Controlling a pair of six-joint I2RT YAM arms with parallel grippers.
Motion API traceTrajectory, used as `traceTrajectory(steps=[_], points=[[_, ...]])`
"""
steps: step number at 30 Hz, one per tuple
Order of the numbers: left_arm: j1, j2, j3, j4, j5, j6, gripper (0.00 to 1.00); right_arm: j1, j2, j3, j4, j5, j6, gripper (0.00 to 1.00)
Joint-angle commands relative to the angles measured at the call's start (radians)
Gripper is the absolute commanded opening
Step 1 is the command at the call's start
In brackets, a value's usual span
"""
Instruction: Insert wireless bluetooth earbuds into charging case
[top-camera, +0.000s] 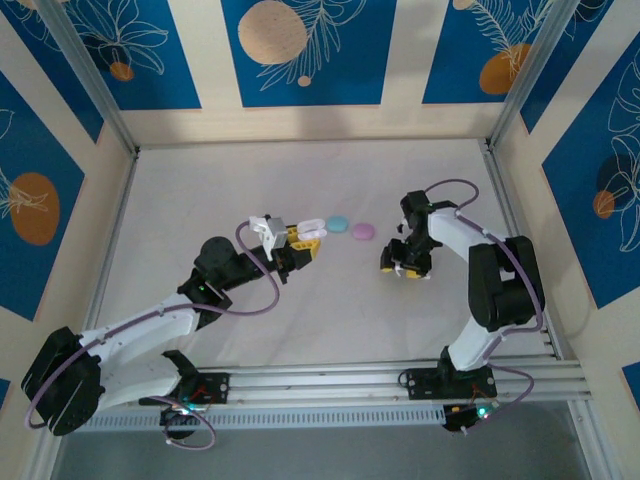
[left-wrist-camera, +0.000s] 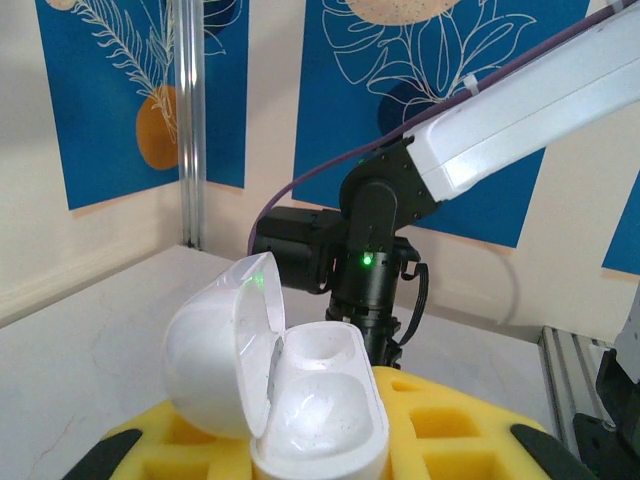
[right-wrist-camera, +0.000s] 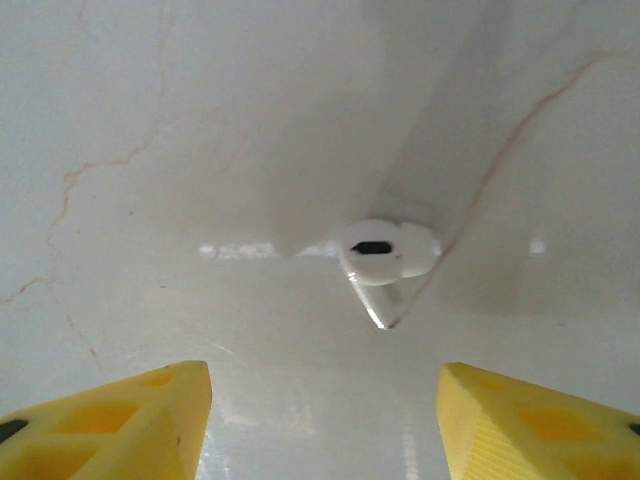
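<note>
the left hand (top-camera: 303, 240) pinches an open white charging case (left-wrist-camera: 320, 400), both wells empty. the right hand (right-wrist-camera: 325, 400) hovers spread above a white earbud (right-wrist-camera: 388, 250) lying on the worktop (right-wrist-camera: 150, 120); no bud is seated yet. no brand or writing is legible.

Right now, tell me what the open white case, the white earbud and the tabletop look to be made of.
Open white case: glossy moulded plastic, slightly translucent; lid reflects a green light. White earbud: smooth hard plastic, probably; soft shine. Tabletop: pale, thin veins, reflective sheen; marble or printed laminate, unclear.
</note>
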Motion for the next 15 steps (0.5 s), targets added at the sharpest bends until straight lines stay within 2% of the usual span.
traceTrajectory(steps=[1, 3, 5, 15], points=[[-0.010, -0.001, 0.009, 0.012, -0.007, 0.003, 0.08, 0.003, 0.008, 0.042, -0.020, 0.086, -0.036, 0.61], [-0.010, -0.001, 0.010, 0.012, -0.004, 0.001, 0.08, 0.002, 0.039, 0.064, -0.026, 0.090, -0.044, 0.60], [-0.011, -0.002, 0.011, 0.008, -0.005, 0.002, 0.08, 0.006, 0.068, 0.083, -0.027, 0.091, -0.064, 0.54], [-0.010, 0.002, 0.018, 0.003, -0.007, 0.001, 0.08, 0.029, 0.154, 0.140, -0.035, 0.101, -0.121, 0.50]])
